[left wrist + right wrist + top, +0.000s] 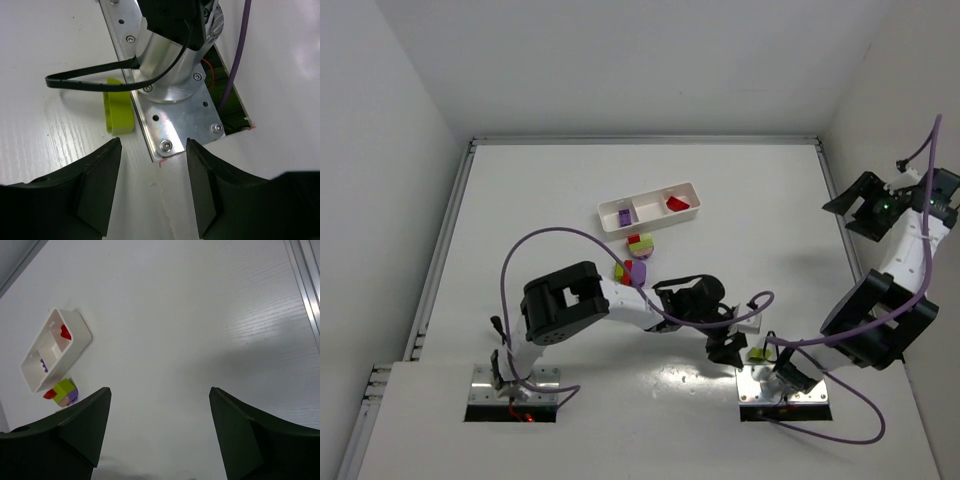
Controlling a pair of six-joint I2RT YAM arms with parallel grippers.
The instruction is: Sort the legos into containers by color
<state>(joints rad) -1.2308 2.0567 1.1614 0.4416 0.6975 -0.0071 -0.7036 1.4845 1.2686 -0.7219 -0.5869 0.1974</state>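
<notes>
A long white tray (650,222) lies at the table's middle back, with three containers side by side. A purple lego (623,215) is in the left one and a red lego (677,203) in the right one. Just in front of the tray lies a loose cluster of legos (635,262) in red, yellow-green and purple. Another yellow-green lego (119,112) lies against the right arm's metal base plate (175,117). My left gripper (153,146) hovers open just short of this brick, nothing between its fingers. My right gripper (160,391) is raised at the far right, open and empty.
The right arm's base, a black cable loop (85,82) and a purple cable (235,65) crowd the spot beside the yellow-green brick. In the right wrist view the tray (80,342) and the cluster (62,392) sit far to the left. White walls enclose the table.
</notes>
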